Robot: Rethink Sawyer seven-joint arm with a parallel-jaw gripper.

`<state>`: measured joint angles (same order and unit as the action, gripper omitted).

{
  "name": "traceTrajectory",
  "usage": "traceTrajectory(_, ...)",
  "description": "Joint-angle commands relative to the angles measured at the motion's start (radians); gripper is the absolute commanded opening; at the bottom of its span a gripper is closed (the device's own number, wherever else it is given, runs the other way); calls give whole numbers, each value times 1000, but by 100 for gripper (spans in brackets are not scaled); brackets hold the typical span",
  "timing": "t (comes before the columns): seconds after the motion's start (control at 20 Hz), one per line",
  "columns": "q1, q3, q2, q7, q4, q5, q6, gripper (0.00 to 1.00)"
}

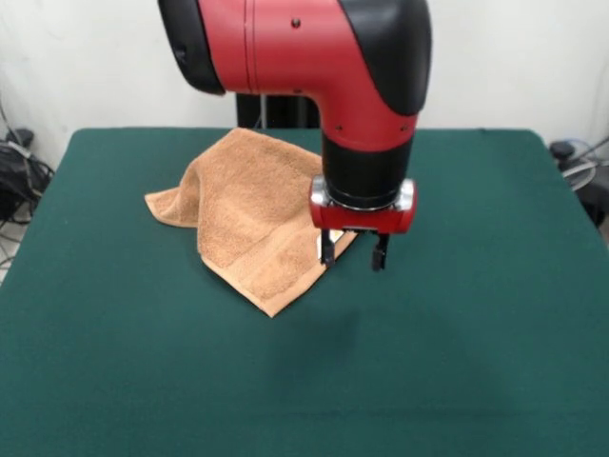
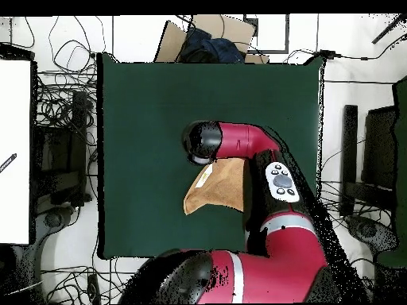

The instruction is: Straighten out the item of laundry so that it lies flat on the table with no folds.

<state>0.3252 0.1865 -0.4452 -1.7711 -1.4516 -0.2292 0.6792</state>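
The item of laundry point(image 1: 249, 211), an orange-tan terry towel, lies folded over on itself on the dark green table point(image 1: 476, 333), left of centre toward the far side. One corner points at the near edge, and a woven band runs across that corner. My gripper point(image 1: 353, 253) hangs open at the towel's right edge, nothing between its fingers. Its left fingertip point(image 1: 327, 251) is in front of the towel's edge, and the right one is over bare cloth. In the overhead view the towel point(image 2: 215, 187) shows partly under the red arm point(image 2: 238, 141), which hides the gripper.
Cables and dark equipment point(image 1: 19, 176) lie beyond the table's left and right edges. In the overhead view a cardboard box point(image 2: 207, 36) stands past the table's point(image 2: 143, 119) top edge and a white panel point(image 2: 14, 151) lies at the far left.
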Motion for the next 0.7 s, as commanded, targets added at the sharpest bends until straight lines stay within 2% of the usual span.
traceTrajectory(0.05, 22, 92, 33, 20, -2, -4, -25, 100)
traceTrajectory(0.2, 37, 83, -6, 25, -36, -9, -16, 100)
traceTrajectory(0.7, 70, 97, -19, 43, -65, -16, -14, 100)
